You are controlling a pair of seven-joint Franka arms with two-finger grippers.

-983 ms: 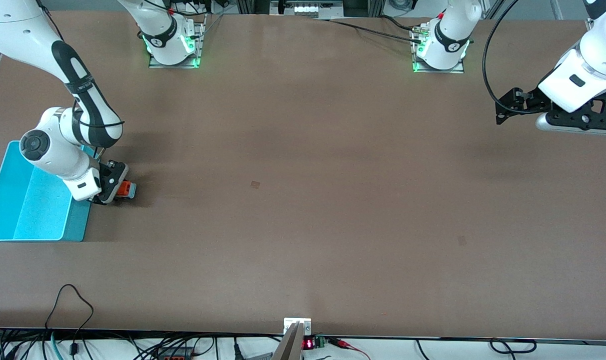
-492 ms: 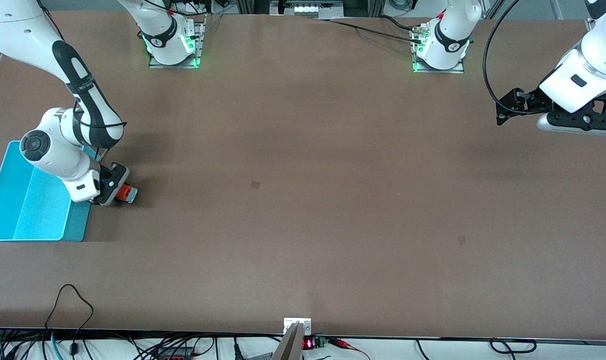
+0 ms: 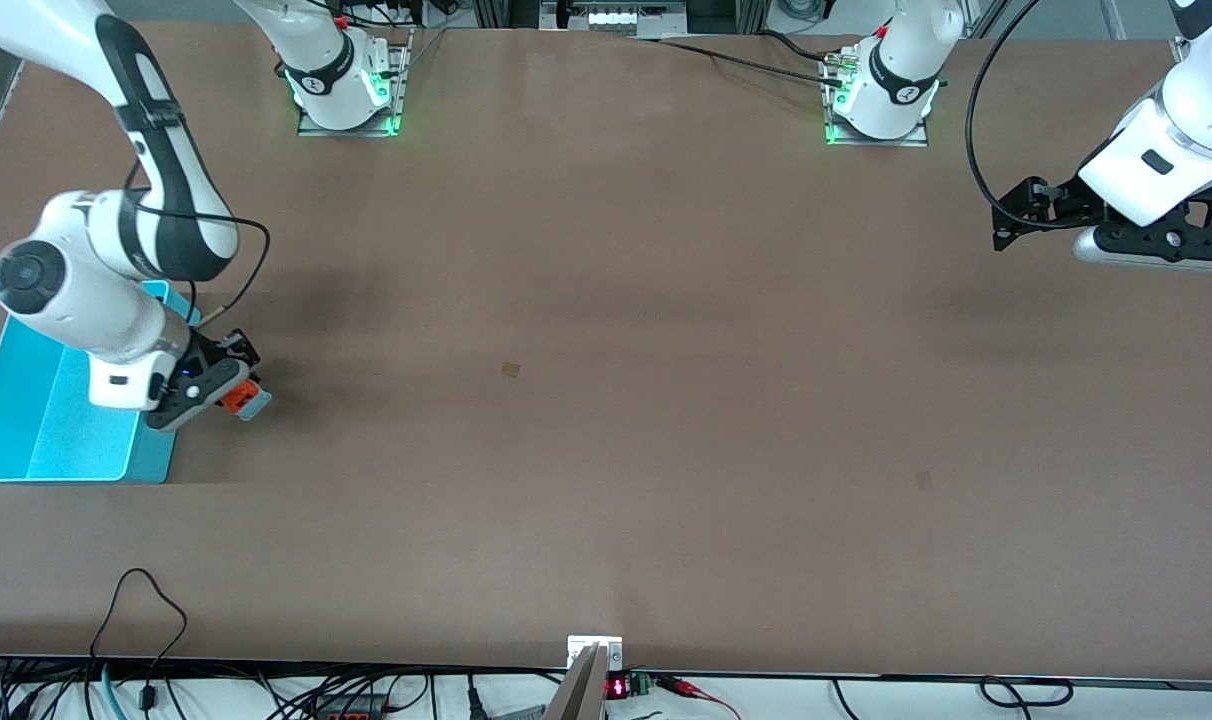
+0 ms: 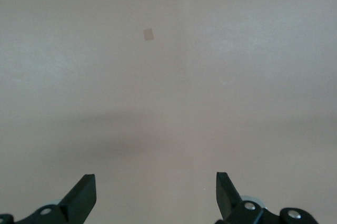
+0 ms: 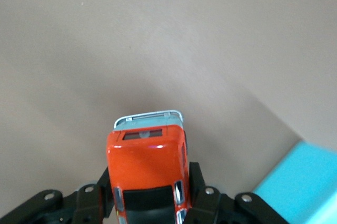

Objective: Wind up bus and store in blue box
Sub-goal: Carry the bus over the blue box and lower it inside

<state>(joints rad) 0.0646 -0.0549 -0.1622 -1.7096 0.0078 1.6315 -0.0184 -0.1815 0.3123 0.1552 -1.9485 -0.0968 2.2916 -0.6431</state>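
The small orange bus (image 3: 243, 396) with its grey-white front end is held in my right gripper (image 3: 228, 388), which is shut on its sides, just beside the blue box (image 3: 36, 430) at the right arm's end of the table. In the right wrist view the bus (image 5: 148, 168) sits between the black fingers (image 5: 196, 177) above the table, and a corner of the blue box (image 5: 300, 182) shows. My left gripper (image 3: 1006, 218) is open and empty over bare table at the left arm's end; its view shows the spread fingertips (image 4: 84, 192) and only table.
The right arm's white forearm (image 3: 86, 300) hangs over part of the blue box. A black cable (image 3: 976, 130) loops by the left arm. Two small dark marks (image 3: 510, 369) lie on the brown table.
My right arm has swung and lifted, and the gripper with the bus has tilted and shifted slightly nearer the front camera, beside the box. The left arm has stayed still.
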